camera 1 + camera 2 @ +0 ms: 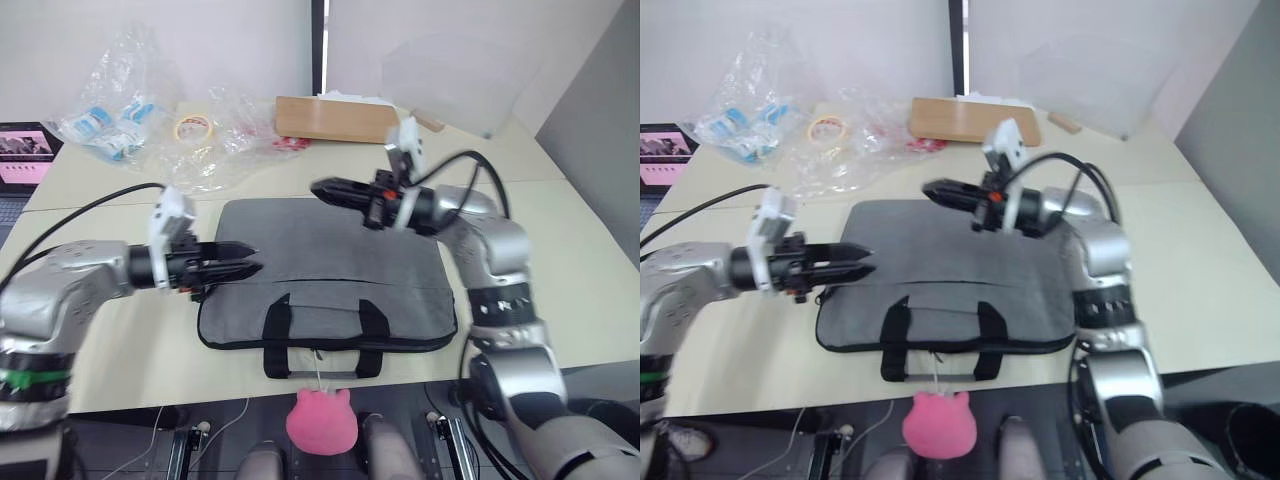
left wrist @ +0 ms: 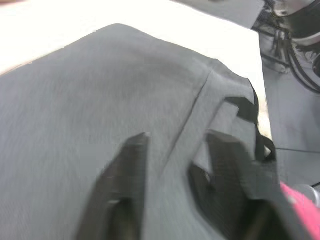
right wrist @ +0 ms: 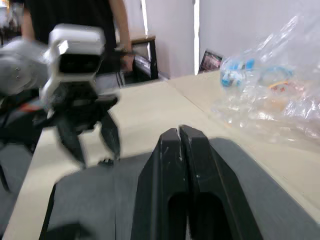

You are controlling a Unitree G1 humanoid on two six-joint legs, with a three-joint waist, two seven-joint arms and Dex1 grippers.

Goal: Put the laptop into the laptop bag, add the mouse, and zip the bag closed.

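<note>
Laptop bag lies flat on the table w/ handles toward the robot, left gripper spread apart at its left edge, right gripper pinched together above its far side, so prob zip stage, next move = find the zipper pull imo.

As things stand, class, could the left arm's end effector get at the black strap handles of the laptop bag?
Probably yes. The left end effector hovers open over the laptop bag at its left edge, and the black strap handles lie uncovered at the bag's near edge with nothing between them and that gripper.

Laptop bag flat on table
</note>
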